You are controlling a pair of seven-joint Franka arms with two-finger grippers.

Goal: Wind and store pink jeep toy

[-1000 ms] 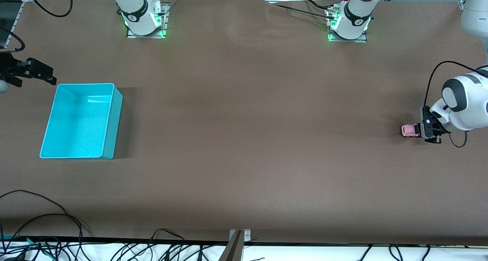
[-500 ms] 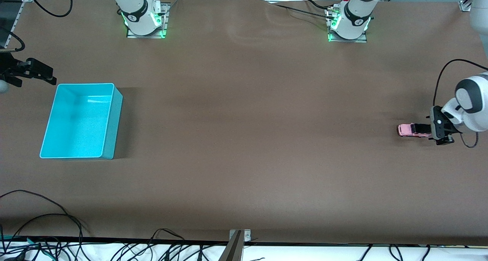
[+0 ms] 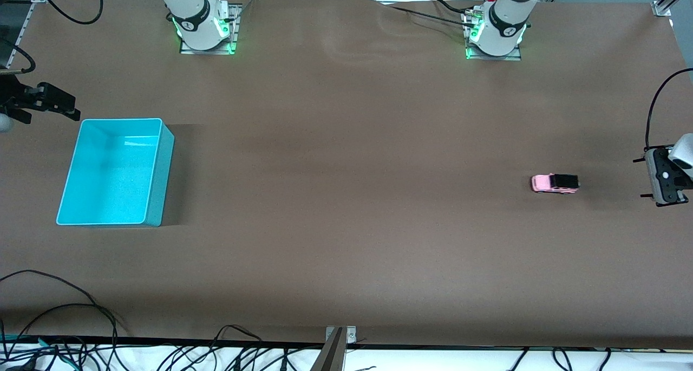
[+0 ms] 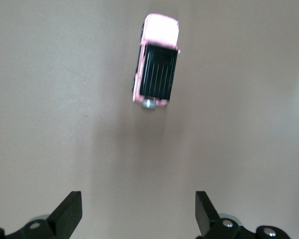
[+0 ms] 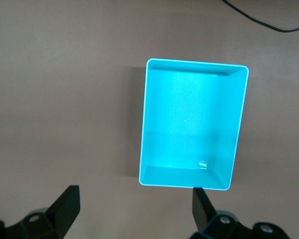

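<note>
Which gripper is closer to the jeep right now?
The left gripper, open at its end of the table, beside the pink jeep toy; the right gripper waits by the cyan bin.

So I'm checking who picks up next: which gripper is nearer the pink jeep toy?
Left. The left gripper is beside the pink jeep toy, jaws open, apart from it. The right gripper waits by the cyan bin.

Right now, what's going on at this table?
Nothing is held. The tiny light-pink toy jeep with a black roof sits free on the brown table toward the left arm's end. The left tool hangs open beside it, apart from it. The right tool, also open, waits beside the empty cyan rectangular plastic bin at the right arm's end.
</note>
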